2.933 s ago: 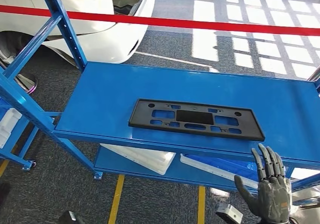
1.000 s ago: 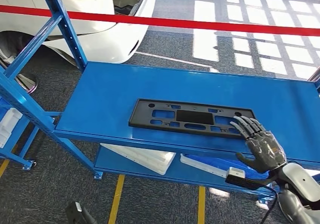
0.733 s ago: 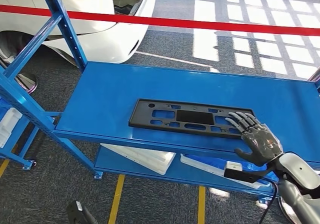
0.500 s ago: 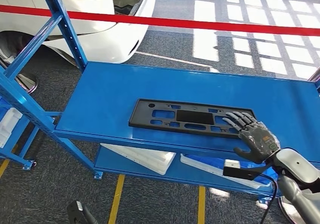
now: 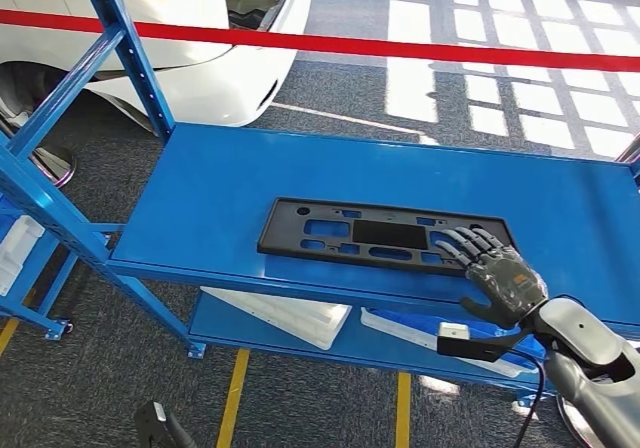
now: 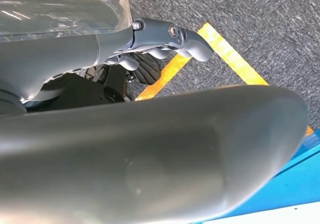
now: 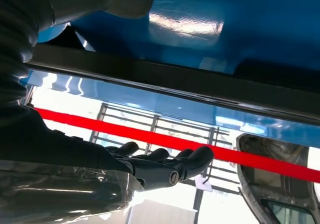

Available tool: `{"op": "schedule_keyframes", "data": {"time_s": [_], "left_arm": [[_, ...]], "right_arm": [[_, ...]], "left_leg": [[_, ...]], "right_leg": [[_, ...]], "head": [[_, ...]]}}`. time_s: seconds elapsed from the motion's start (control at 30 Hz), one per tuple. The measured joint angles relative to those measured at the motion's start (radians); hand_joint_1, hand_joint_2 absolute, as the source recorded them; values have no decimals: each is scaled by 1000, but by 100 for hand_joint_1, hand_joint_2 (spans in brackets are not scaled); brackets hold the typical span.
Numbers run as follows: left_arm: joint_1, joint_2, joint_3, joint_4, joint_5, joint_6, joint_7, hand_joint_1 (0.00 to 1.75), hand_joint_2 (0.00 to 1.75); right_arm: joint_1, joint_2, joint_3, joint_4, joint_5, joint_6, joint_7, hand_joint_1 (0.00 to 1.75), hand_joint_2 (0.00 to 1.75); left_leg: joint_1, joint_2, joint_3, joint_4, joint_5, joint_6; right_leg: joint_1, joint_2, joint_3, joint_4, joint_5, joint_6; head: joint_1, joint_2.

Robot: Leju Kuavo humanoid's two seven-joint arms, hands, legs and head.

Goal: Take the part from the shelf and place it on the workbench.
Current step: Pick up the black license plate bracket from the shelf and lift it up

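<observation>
1. Head view: the part (image 5: 389, 236), a flat black plastic frame with slots and holes, lies on the blue shelf (image 5: 219, 193) a little right of the frame's centre, its long side along the front edge; the right hand (image 5: 494, 273) comes in from the lower right with fingers spread over the part's right end and the thumb low by the shelf lip; it holds nothing, and I cannot tell whether the fingertips touch the plastic.

2. Handling, as I judge it: the part looks light, thin and fairly stiff, though long enough to flex or tip if lifted by one end; smooth plastic on smooth painted metal should slide easily; the near right edge is the natural hold, fingers on top and thumb under once that edge is drawn past the lip.

3. Room, same view: white trays (image 5: 290, 313) sit on the lower shelf; a red tape (image 5: 362, 46) crosses the upper frame; a white car (image 5: 189, 48) fills the upper left; grey carpet and yellow floor lines (image 5: 232, 398) lie below.

4. Left wrist view: the left hand (image 6: 162, 44) hangs over carpet and a yellow line (image 6: 222, 54); its fingers seem loosely curled, but whether it is closed I cannot tell.

5. Right wrist view: the part's dark edge (image 7: 188, 84) runs across the frame; the fingers (image 7: 173, 166) stretch out straight, gripping nothing.
</observation>
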Motion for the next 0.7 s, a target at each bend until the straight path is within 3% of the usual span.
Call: {"op": "schedule_keyframes", "data": {"time_s": [0.7], "left_arm": [[2,0,-4,0,0,2,2,0,0]], "right_arm": [[-16,30,25,-17,39,-11,24,0,175]], "left_leg": [[0,0,0,0,0,0]], "right_leg": [[0,0,0,0,0,0]], "head": [[0,0]]}}
